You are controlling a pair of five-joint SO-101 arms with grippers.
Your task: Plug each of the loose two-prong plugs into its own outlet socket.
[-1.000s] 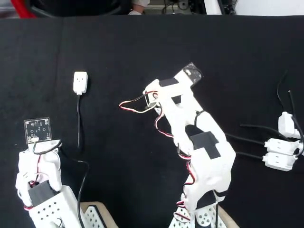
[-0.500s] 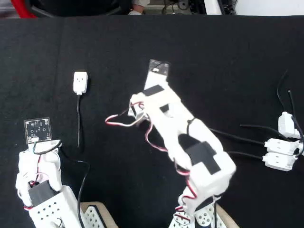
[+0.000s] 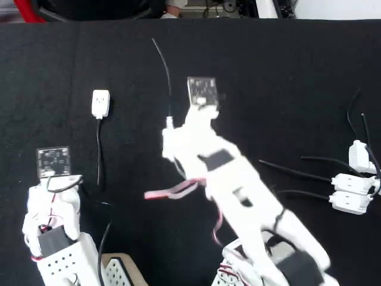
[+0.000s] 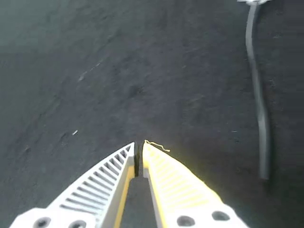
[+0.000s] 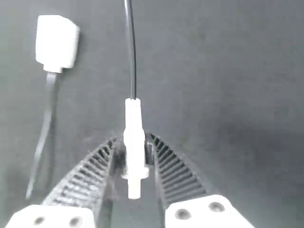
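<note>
Over the black table [image 3: 297, 59], right fingers [image 5: 176, 173] clamp a white plug [image 5: 133, 142] (left fingers [image 4: 168, 173] pressed together, empty).

The surface [image 3: 309, 59] is covered in black cloth flecked with lint. Beyond its far edge, a red object [image 3: 27, 9] sits past the far left corner. Dark cables [image 3: 223, 7] tangle near the middle, and a white panel [image 3: 336, 8] stands toward the far right corner.

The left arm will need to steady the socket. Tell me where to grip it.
Probably the socket body, across its long sides, from above: it lies flat with its cord leaving the near end, so both sides stand free.
</note>
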